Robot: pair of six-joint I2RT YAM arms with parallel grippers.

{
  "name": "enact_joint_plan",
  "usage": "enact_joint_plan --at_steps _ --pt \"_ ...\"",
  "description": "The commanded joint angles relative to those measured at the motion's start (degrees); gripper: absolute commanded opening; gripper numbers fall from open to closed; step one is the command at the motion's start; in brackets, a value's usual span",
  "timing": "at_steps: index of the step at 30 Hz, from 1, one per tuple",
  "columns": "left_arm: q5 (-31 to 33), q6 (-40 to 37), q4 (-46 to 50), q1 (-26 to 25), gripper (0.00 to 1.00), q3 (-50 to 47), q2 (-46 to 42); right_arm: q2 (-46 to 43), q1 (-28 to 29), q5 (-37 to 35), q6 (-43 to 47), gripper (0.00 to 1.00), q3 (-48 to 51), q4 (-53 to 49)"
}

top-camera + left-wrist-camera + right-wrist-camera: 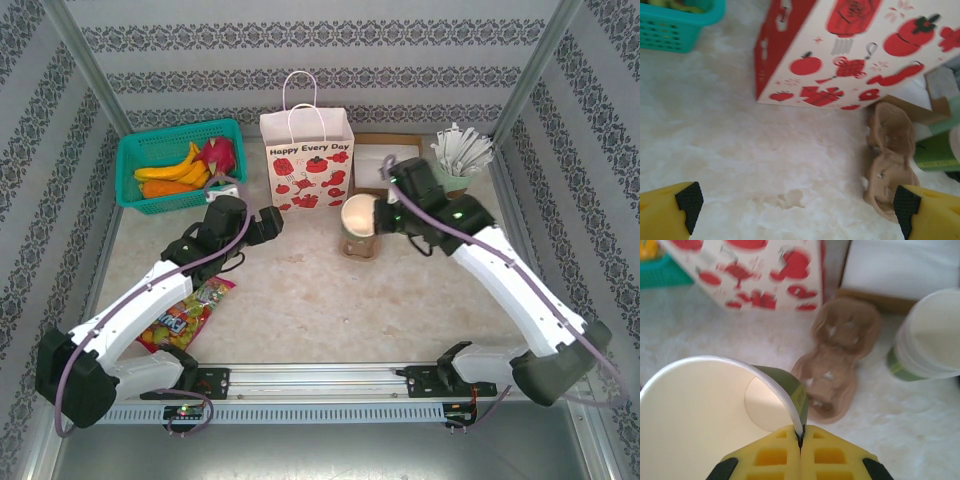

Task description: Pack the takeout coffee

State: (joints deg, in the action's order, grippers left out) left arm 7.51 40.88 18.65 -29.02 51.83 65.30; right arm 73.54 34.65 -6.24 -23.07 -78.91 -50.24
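Coffee cup (358, 218) beside cardboard carrier (832, 360), near paper bag (307, 160).

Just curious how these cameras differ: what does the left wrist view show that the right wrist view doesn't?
Left wrist: the left pincer, wide open above the table. Right wrist: the right pincer shut on the rim of a lidless paper cup. Both: the red-printed gift bag, the brown cup carrier and the teal basket.

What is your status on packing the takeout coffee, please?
Left gripper open, hovering over table. Right gripper shut on rim of lidless green cup, held up near cup carrier. Nothing between them.
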Motion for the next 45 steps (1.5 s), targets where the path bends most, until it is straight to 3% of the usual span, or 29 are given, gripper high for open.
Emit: enact_joint_plan --at_steps 1,5,10,21,31,37,39,45 --pt "7.9 5.3 8.0 0.7 1.00 1.2 -2.0 4.2 5.2 -3.2 -6.8 0.00 2.0 3.4" --pt "9.7 8.7 10.5 1.8 1.00 -0.5 -3.4 10.0 8.0 2.6 -13.1 0.00 2.7 4.4" --pt "10.4 11.6 13.0 2.6 1.00 -1.6 -3.9 17.2 11.0 2.0 -15.0 0.00 -0.2 0.6" --pt "11.0 11.2 14.5 2.8 1.00 -1.7 -3.8 23.0 13.0 6.5 -17.5 0.00 1.4 3.5" --pt "8.3 9.7 12.1 2.9 1.00 -2.7 -4.2 22.4 14.7 0.3 -18.7 0.00 4.8 5.1" --pt "6.2 8.8 10.4 3.0 1.00 -2.9 -4.3 20.3 14.8 -1.9 -18.4 0.19 5.3 5.2" --pt "6.0 8.8 10.2 3.0 1.00 -3.1 -4.3 19.2 14.8 -2.2 -17.4 0.32 5.0 5.3" --pt "5.1 8.8 9.3 3.0 1.00 -3.5 -4.5 13.7 14.2 -3.0 -15.6 0.58 5.3 6.7"
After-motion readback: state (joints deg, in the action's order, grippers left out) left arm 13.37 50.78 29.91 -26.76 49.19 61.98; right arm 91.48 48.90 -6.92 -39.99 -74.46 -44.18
